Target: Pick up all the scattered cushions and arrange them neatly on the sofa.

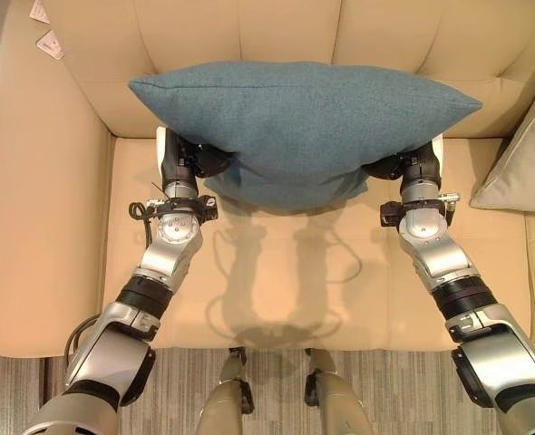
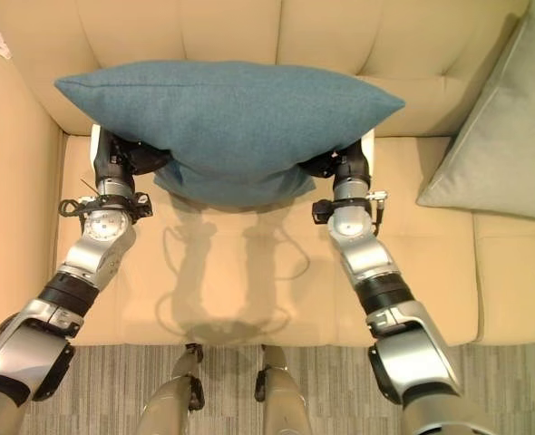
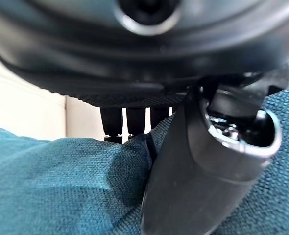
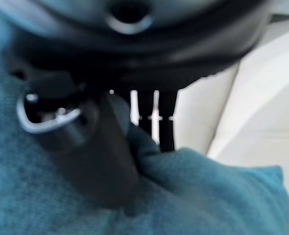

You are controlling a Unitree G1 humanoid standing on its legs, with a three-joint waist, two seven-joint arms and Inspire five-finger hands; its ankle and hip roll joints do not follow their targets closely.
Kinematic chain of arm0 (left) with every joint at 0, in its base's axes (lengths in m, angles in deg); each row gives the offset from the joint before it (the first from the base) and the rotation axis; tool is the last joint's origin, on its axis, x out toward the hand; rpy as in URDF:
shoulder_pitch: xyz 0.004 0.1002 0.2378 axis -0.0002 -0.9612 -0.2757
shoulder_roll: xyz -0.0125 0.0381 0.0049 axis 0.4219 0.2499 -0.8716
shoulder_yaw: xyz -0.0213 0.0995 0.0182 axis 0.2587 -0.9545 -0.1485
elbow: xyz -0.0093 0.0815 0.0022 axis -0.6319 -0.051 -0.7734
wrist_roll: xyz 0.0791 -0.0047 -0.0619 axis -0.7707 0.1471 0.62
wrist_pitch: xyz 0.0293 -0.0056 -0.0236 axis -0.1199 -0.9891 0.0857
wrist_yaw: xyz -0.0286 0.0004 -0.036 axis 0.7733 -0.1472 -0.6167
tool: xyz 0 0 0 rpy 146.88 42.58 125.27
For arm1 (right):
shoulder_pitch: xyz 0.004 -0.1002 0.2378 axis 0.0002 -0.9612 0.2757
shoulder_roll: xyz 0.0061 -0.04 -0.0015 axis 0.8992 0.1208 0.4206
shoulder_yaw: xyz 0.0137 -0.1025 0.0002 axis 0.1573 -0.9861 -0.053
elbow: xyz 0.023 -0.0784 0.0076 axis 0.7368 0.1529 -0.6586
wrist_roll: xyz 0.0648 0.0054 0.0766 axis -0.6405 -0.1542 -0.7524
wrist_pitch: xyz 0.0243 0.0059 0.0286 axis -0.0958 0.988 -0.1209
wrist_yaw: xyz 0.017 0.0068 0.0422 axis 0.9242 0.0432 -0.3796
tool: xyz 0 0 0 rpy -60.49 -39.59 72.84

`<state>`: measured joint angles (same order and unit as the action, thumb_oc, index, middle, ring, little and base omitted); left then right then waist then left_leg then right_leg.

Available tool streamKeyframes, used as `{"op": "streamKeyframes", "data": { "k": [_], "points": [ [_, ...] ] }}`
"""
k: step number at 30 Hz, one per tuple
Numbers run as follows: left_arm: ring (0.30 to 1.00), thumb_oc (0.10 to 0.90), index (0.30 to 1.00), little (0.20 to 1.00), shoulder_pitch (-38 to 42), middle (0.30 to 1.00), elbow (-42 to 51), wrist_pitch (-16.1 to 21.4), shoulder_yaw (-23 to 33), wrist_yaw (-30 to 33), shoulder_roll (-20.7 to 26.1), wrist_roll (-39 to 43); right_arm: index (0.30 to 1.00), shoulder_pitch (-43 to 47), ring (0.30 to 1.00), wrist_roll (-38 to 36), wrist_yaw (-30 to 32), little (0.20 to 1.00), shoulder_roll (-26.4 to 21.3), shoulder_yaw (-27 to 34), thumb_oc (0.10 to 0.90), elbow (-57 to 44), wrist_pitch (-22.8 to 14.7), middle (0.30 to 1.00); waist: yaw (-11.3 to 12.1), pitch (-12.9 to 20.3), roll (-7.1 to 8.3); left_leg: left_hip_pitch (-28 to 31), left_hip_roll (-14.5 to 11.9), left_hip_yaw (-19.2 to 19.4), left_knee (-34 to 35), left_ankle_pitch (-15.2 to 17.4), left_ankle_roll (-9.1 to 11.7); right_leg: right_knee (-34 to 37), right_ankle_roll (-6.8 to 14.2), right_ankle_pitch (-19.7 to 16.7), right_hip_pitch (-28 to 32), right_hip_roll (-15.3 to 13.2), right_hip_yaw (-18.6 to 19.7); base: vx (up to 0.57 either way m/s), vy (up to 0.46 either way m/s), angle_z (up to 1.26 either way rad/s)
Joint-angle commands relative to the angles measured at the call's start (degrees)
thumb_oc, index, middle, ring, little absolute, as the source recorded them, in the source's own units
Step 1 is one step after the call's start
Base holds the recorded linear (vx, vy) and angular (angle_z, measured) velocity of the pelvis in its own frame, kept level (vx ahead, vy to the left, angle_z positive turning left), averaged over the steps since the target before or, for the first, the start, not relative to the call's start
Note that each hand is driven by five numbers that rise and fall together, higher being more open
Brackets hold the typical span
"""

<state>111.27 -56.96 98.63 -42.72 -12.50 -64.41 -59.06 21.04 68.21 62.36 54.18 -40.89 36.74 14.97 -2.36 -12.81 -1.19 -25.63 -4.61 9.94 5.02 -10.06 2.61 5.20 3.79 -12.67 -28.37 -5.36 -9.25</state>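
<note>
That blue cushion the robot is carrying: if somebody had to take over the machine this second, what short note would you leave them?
Left hand: thumb and fingers pinch the teal cushion's left underside.
Right hand: pinches its right underside the same way.
The teal cushion stands upright on the sofa seat, in front of the backrest, not yet let go.
A grey-green cushion already leans on the sofa to the robot's right.
Done: teal cushion picked up and brought over the seat.
Left: place it against the backrest, release both hands, check for other cushions.
</note>
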Motion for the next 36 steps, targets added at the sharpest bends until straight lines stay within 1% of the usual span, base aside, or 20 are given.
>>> {"op": "streamKeyframes", "data": {
  "k": [1, 7, 10, 11, 12, 13, 14, 15, 17, 18, 22, 26, 27, 29, 30, 31, 33, 34, 35, 36],
  "points": [
    [0.3, 0.4, 0.3, 0.3, 10.19, 0.3, 5.79, 10.54, -4.39, -2.16, -1.33, -0.72, 0.3, 11.16, 0.3, 1.02, 0.16, 0.3, 3.26, -2.52, 0.4, -2.54, -8.51, 0.3, -0.07, 2.72, 2.68, 0.29, 3.17, -3.73, -0.02, 4.9, 1.8, -0.2, 4.7, 5.55, 1.28, 0.28, 1.39, 0.0, -0.017, 0.04],
    [0.3, 0.4, 0.3, 0.3, 10.12, 0.3, 5.07, 10.29, -3.84, -1.98, -0.98, -0.69, 0.3, 12.05, 0.3, 1.74, 0.87, 0.3, 2.47, -2.6, 0.4, -0.53, -8.12, 0.3, 0.12, 1.87, 2.66, -1.0, 3.17, -4.14, -0.02, 4.49, 2.17, -0.2, 4.71, 5.46, 0.11, 0.3, 1.33, 0.0, -0.02, 0.05],
    [0.3, 0.4, 0.3, 0.3, 10.6, 0.3, 3.92, 10.13, -4.04, -1.86, -0.92, -0.78, 0.3, 12.93, 0.3, 3.96, 2.62, 0.3, 1.73, -2.48, 0.4, 1.13, -7.64, 0.3, 0.15, 1.44, 2.62, -1.95, 3.22, -4.17, -0.02, 4.26, 2.35, -0.2, 4.77, 5.34, -0.73, 0.29, 1.13, 0.0, -0.006, 0.01],
    [0.354, 0.436, 0.354, 0.354, 11.5, 0.354, 2.75, 10.07, -4.24, -1.71, -1.08, -0.43, 0.3, 13.55, 0.3, 4.68, 3.6, 0.3, 1.76, -2.3, 0.4, 1.92, -7.52, 0.3, 0.1, 1.27, 2.62, -2.29, 3.18, -4.25, -0.02, 4.16, 2.4, -0.2, 4.79, 5.32, -1.01, 0.3, 1.08, 0.0, 0.0, 0.0],
    [0.754, 0.703, 0.754, 0.754, 12.54, 0.754, 1.85, 10.02, -4.5, -1.54, -1.03, -0.49, 0.575, 14.32, 0.575, 5.57, 4.64, 0.575, 1.66, -2.34, 0.584, 2.78, -7.3, 0.575, 0.08, 1.09, 2.6, -2.58, 3.2, -4.33, -0.02, 4.07, 2.43, -0.2, 4.85, 5.3, -1.23, 0.32, 1.06, -0.02, -0.016, 0.03],
    [0.9, 0.8, 0.9, 0.9, 14.18, 0.9, 0.39, 9.97, -4.7, -1.26, -0.99, -0.34, 0.9, 15.44, 0.9, 7.31, 6.55, 0.9, 1.51, -2.18, 0.8, 4.2, -6.75, 0.9, 0.08, 0.79, 2.51, -3.05, 3.25, -4.38, -0.02, 3.92, 2.49, -0.2, 4.9, 5.24, -1.66, 0.31, 0.99, -0.02, -0.01, 0.04],
    [0.9, 0.8, 0.9, 0.9, 14.19, 0.9, 0.38, 9.97, -4.7, -1.26, -0.99, -0.34, 0.9, 15.45, 0.9, 7.31, 6.55, 0.9, 1.5, -2.18, 0.8, 4.2, -6.75, 0.9, 0.08, 0.79, 2.51, -3.05, 3.25, -4.38, -0.02, 3.92, 2.49, -0.2, 4.9, 5.24, -1.66, 0.31, 0.99, -0.03, -0.013, 0.05],
    [0.9, 0.8, 0.9, 0.9, 15.87, 0.9, -1.68, 9.77, -4.65, -0.61, -1.26, 0.03, 0.9, 17.13, 0.9, 9.05, 8.44, 0.9, 1.19, -2.31, 0.8, 6.33, -5.75, 0.9, 0.13, 0.55, 2.42, -3.43, 3.32, -4.55, -0.02, 3.9, 2.52, -0.2, 4.97, 5.23, -2.05, 0.31, 0.87, -0.03, -0.008, 0.06],
    [0.9, 0.8, 0.9, 0.9, 17.81, 0.9, -4.68, 9.7, -4.56, 0.08, -1.48, 1.41, 0.9, 19.11, 0.9, 6.07, 8.64, 0.9, 1.48, -2.45, 0.8, 10.77, -5.09, 0.9, 0.16, 0.38, 2.34, -3.78, 3.51, -4.72, -0.02, 3.79, 2.58, -0.2, 4.99, 5.08, -2.33, 0.39, 0.88, -0.03, -0.008, 0.06],
    [0.9, 0.8, 0.9, 0.9, 17.88, 0.9, -4.75, 9.74, -4.56, 0.05, -1.47, 1.45, 0.9, 19.23, 0.9, 5.99, 8.6, 0.9, 1.45, -2.48, 0.8, 10.89, -5.17, 0.9, 0.15, 0.36, 2.34, -3.8, 3.51, -4.72, -0.02, 3.79, 2.58, -0.2, 4.99, 5.08, -2.35, 0.39, 0.87, -0.01, -0.005, 0.03],
    [0.9, 0.8, 0.9, 0.9, 19.19, 0.9, -10.38, 9.59, -2.94, 0.83, -2.36, 7.47, 0.9, 20.83, 0.9, -4.53, 7.88, 0.9, 3.73, -0.78, 0.8, 18.19, -4.65, 0.9, 0.1, 0.35, 2.3, -4.05, 3.59, -4.85, -0.02, 3.75, 2.66, -0.2, 4.96, 4.89, -2.66, 0.38, 0.81, 0.0, 0.0, 0.0],
    [0.9, 0.8, 0.9, 0.9, 19.85, 0.9, -11.47, 9.27, -1.68, 1.62, -1.82, 8.51, 0.9, 21.45, 0.9, -8.12, 8.74, 0.9, 3.8, 1.01, 0.8, 19.84, -4.81, 0.9, -0.02, 0.44, 2.19, -4.2, 3.64, -5.0, -0.02, 3.82, 2.73, -0.2, 4.99, 4.89, -2.87, 0.37, 0.8, 0.0, 0.0, 0.0],
    [0.9, 0.8, 0.9, 0.9, 20.15, 0.9, -12.1, 9.13, -1.41, 1.78, -1.41, 8.45, 0.9, 21.66, 0.9, -9.25, 9.03, 0.9, 3.8, 1.62, 0.8, 20.12, -5.03, 0.9, -0.03, 0.46, 2.17, -4.36, 3.66, -5.03, -0.02, 3.8, 2.75, -0.2, 4.99, 4.89, -3.0, 0.37, 0.8, 0.0, 0.0, 0.0],
    [0.9, 0.8, 0.9, 0.9, 20.73, 0.9, -13.42, 8.46, -0.58, 2.01, 0.85, 7.72, 0.9, 21.83, 0.9, -12.56, 9.98, 0.9, 3.06, 4.02, 0.8, 20.65, -5.92, 0.9, -0.08, 0.81, 2.03, -4.73, 3.78, -5.1, -0.02, 3.91, 2.75, -0.2, 5.02, 4.83, -3.41, 0.41, 0.89, 0.0, 0.0, 0.0],
    [0.9, 0.8, 0.9, 0.9, 20.8, 0.9, -13.48, 8.47, -0.62, 1.99, 0.87, 7.74, 0.9, 21.85, 0.9, -12.6, 9.97, 0.9, 3.06, 4.05, 0.8, 20.67, -5.94, 0.9, -0.08, 0.82, 2.07, -4.77, 3.79, -5.09, -0.02, 3.91, 2.75, -0.2, 5.02, 4.82, -3.45, 0.41, 0.9, 0.0, 0.0, 0.0],
    [0.9, 0.8, 0.9, 0.9, 21.27, 0.9, -14.23, 8.08, -0.24, 1.78, 2.28, 7.84, 0.9, 21.59, 0.9, -15.41, 10.19, 0.9, 2.81, 5.65, 0.8, 20.35, -6.95, 0.9, -0.22, 1.03, 2.07, -4.94, 3.81, -5.19, -0.02, 3.97, 2.77, -0.2, 5.01, 4.81, -3.63, 0.47, 0.96, 0.0, 0.0, 0.0],
    [0.9, 0.8, 0.9, 0.9, 21.28, 0.9, -14.36, 7.97, -0.18, 1.36, 3.19, 7.85, 0.9, 21.24, 0.9, -16.74, 9.94, 0.9, 2.37, 6.57, 0.8, 20.12, -7.34, 0.9, -0.29, 1.16, 2.14, -5.09, 3.86, -5.2, -0.02, 4.0, 2.75, -0.2, 5.03, 4.79, -3.76, 0.43, 0.94, 0.0, 0.0, 0.0],
    [0.9, 0.8, 0.9, 0.9, 21.02, 0.9, -14.15, 7.89, 0.17, 1.06, 4.12, 7.88, 0.9, 20.7, 0.9, -17.53, 9.58, 0.9, 1.66, 7.24, 0.8, 19.62, -7.61, 0.9, -0.34, 1.28, 2.12, -5.15, 3.87, -5.22, -0.02, 4.04, 2.76, -0.2, 5.02, 4.82, -3.77, 0.4, 0.94, 0.0, 0.0, 0.0],
    [0.9, 0.8, 0.9, 0.9, 20.49, 0.9, -13.44, 7.96, 0.56, 0.26, 5.83, 7.96, 0.9, 19.66, 0.9, -18.38, 9.14, 0.9, -0.08, 8.26, 0.8, 18.86, -8.13, 0.9, -0.42, 1.63, 2.17, -5.24, 3.89, -5.27, -0.02, 4.05, 2.82, -0.2, 5.07, 4.93, -3.76, 0.37, 0.81, 0.0, 0.0, 0.0],
    [0.9, 0.8, 0.9, 0.9, 20.46, 0.9, -13.42, 7.96, 0.54, 0.22, 5.84, 7.98, 0.9, 19.61, 0.9, -18.42, 9.09, 0.9, -0.1, 8.29, 0.8, 18.86, -8.14, 0.9, -0.41, 1.67, 2.18, -5.25, 3.89, -5.28, -0.02, 4.05, 2.82, -0.2, 5.07, 4.94, -3.77, 0.36, 0.8, 0.0, 0.0, 0.0]
  ]
}}
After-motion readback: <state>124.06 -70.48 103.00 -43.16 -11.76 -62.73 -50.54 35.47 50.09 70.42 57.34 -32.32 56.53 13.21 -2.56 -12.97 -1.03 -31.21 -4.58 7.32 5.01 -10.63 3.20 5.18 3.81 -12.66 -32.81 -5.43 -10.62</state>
